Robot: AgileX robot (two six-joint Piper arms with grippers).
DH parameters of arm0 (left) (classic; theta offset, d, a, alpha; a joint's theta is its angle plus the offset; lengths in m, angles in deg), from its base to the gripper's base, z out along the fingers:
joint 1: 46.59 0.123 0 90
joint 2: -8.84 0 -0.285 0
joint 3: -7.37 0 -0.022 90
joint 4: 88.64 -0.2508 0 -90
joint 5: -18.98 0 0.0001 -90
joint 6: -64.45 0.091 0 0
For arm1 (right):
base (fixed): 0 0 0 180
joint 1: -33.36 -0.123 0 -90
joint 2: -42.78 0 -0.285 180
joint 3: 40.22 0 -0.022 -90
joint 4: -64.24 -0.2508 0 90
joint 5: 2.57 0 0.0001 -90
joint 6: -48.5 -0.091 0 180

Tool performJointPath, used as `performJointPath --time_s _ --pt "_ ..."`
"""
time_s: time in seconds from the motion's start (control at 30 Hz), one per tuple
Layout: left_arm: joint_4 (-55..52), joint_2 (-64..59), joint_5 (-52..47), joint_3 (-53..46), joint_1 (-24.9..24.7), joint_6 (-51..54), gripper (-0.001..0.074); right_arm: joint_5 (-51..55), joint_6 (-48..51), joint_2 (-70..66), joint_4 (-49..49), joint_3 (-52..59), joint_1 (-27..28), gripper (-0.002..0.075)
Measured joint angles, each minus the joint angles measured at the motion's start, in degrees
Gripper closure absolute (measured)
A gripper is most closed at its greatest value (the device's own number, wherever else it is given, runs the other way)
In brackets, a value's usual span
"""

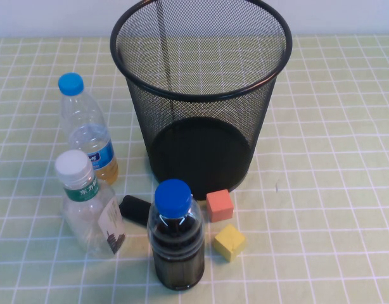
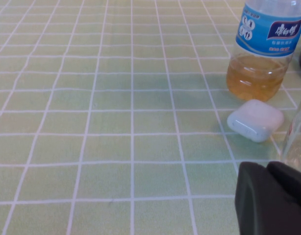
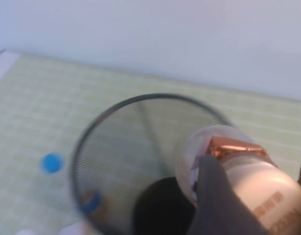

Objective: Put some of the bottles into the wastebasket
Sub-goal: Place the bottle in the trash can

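Right gripper fingers clamp something; left gripper sits low, parked.

Tabletop: green cloth with white grid. Standing on it: wastebasket, 3 bottles. Also an orange cube, yellow cube, white case and small black object.

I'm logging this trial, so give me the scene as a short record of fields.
wastebasket: upright, nothing visible inside
right claw: above the wastebasket, shut on small bottle with copper neck wrap
left claw: low over the table near the blue-label bottle
standing bottles: blue-cap, white-cap, dark blue-cap
extras: orange cube, yellow cube, white case
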Motion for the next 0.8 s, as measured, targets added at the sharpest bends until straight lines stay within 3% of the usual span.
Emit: performJointPath --time_s 0.2,0.8 --pt "0.0 0.0 0.0 0.0 0.0 0.0 0.074 0.06 2.38 -5.24 -8.69 0.0 -1.24 0.045" --pt "0.0 0.0 0.0 0.0 0.0 0.0 0.074 1.02 4.66 -23.22 -2.31 0.0 -5.03 0.0433"
